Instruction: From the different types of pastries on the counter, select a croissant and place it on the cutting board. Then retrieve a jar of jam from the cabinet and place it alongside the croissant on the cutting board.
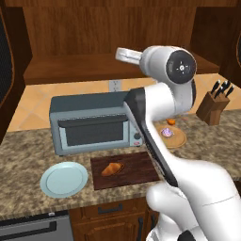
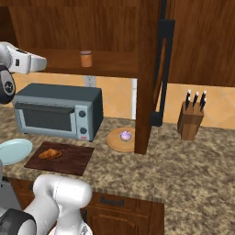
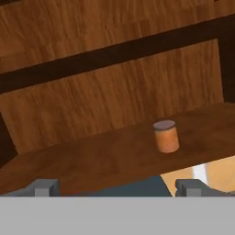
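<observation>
Gripper (image 3: pixel 117 187): fingers are held spread apart, nothing gripped between them. Jar of jam (image 3: pixel 165 136): is seen upright on the open cabinet shelf (image 2: pixel 110 63), ahead of the gripper and well apart. Croissant (image 1: pixel 112 168): is laid on the cutting board (image 1: pixel 136 172), far below the gripper.

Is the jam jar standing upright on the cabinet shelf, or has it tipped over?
Upright. The jam jar stands on its base on the cabinet shelf, grey lid on top, apart from the hand.
</observation>
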